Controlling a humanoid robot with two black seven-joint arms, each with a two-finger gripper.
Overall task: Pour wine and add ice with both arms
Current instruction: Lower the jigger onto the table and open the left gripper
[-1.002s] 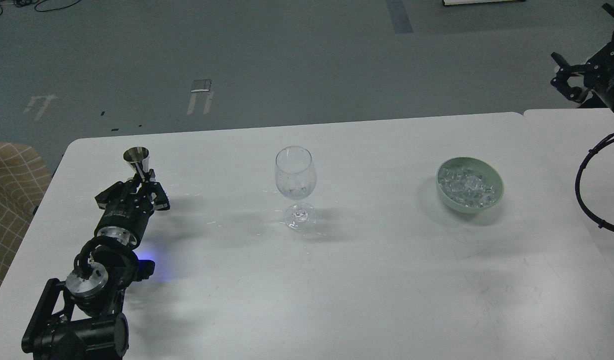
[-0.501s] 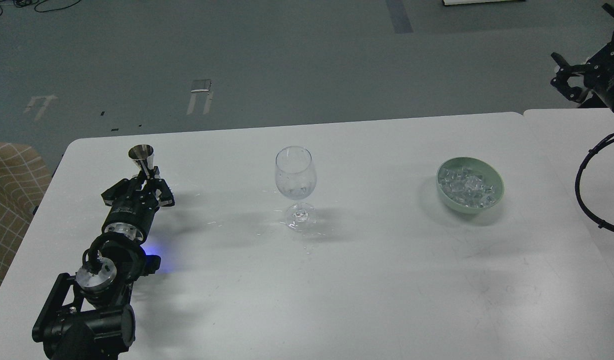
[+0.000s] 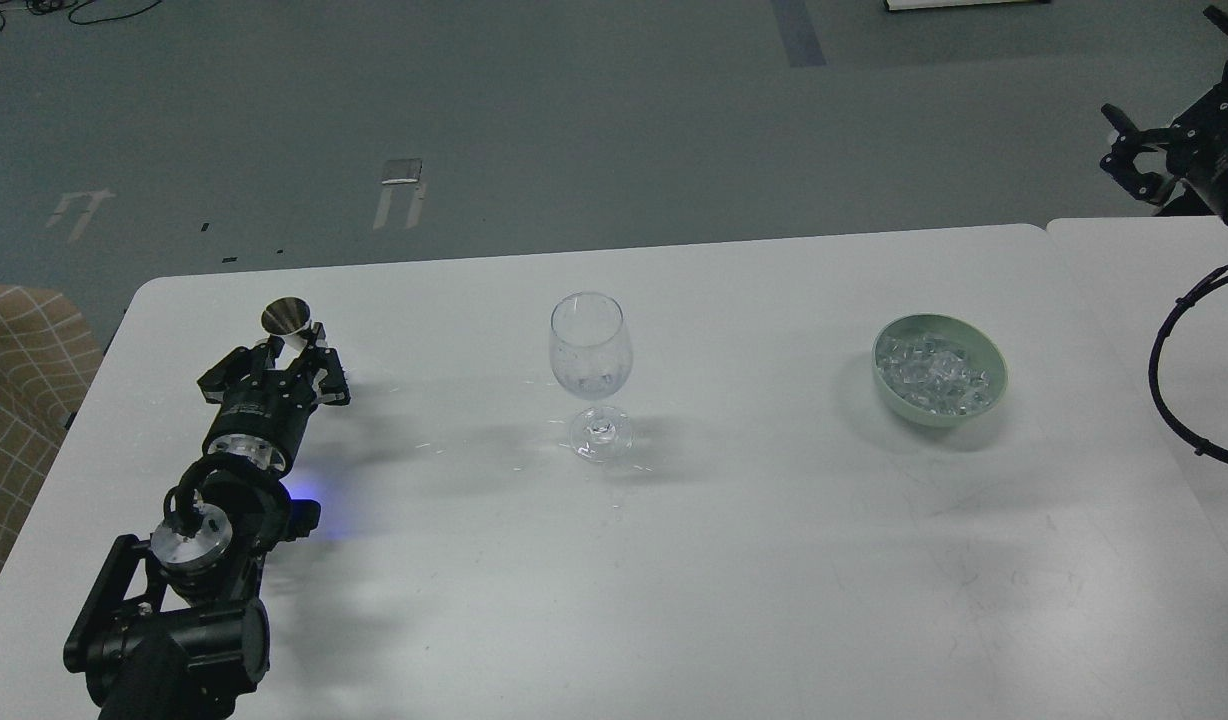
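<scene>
A white table (image 3: pixel 674 560) carries everything. The left gripper (image 3: pixel 292 352) grips a steel jigger (image 3: pixel 287 322) at the table's left. The right gripper (image 3: pixel 1134 160) hangs spread at far right. A bowl (image 3: pixel 989 395) holds ice (image 3: pixel 932 372); the glass (image 3: pixel 591 360) stands mid-table.

White bench (image 3: pixel 734 560). Clear wine glass (image 3: pixel 591 372). Pale green bowl (image 3: pixel 992 392) of clear ice (image 3: pixel 932 372) with whitish glints. Shiny silver cup (image 3: pixel 286 318). Black left arm (image 3: pixel 199 560), silver joint rings, blue glow beside it. Black right claw (image 3: pixel 1134 160). Grey-green floor (image 3: pixel 574 120). Tan cloth (image 3: pixel 19 380), white grid pattern.
</scene>
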